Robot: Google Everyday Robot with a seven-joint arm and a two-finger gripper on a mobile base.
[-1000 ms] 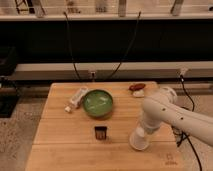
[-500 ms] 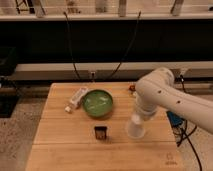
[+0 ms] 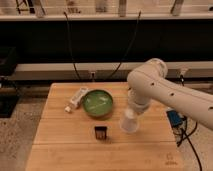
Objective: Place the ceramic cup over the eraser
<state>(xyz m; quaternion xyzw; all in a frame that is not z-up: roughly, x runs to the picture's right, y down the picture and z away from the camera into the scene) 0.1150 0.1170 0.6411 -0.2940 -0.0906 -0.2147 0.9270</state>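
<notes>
Gripper (image 3: 130, 116) fingers clasp ceramic cup (image 3: 129, 124) just beside eraser (image 3: 100, 132).

Arm (image 3: 167, 92) from the right, elbow high — gripper (image 3: 130, 116) low beneath it

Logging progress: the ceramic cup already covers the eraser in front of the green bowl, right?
No. In the camera view the ceramic cup hangs at the pincer, to the picture's right of the eraser, which lies uncovered in front of the green bowl.
</notes>
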